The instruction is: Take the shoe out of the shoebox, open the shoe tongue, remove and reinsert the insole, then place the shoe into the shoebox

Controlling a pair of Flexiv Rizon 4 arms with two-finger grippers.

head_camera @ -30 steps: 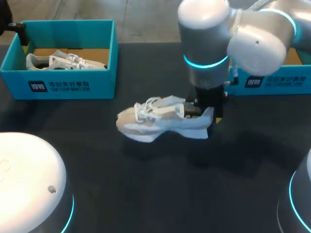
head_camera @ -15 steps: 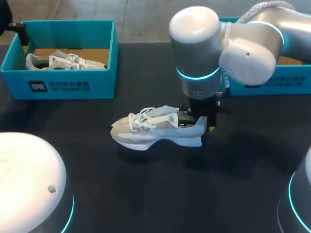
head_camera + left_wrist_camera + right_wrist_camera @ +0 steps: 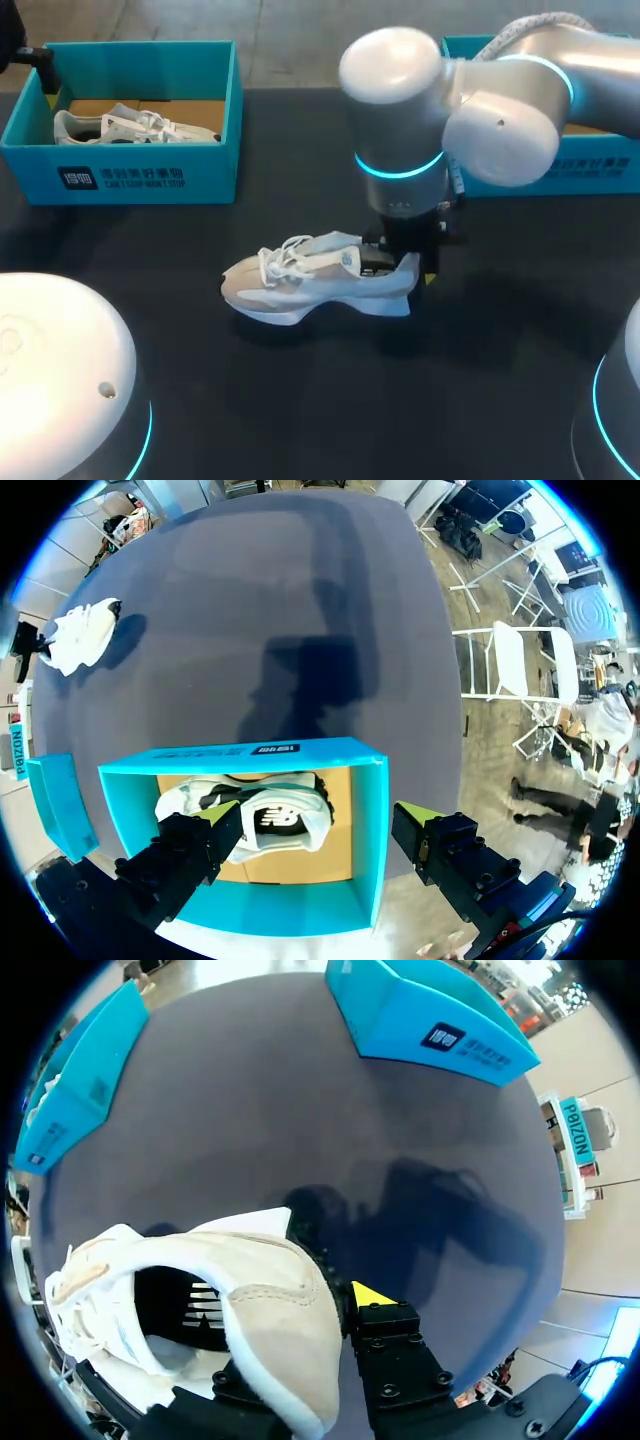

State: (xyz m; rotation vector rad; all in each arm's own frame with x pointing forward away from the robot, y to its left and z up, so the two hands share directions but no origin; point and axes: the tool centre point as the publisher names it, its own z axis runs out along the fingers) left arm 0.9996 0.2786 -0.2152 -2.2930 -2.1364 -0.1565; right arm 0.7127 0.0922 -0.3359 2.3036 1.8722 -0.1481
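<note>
While the shoe is clamped by the right tool, the left tool is seen spread apart.

Cream-and-white shoe, teal shoebox with brown cardboard floor, black table, cyan-ringed white right arm

Beige-white laced shoe sits upright, perhaps slightly raised.
</note>
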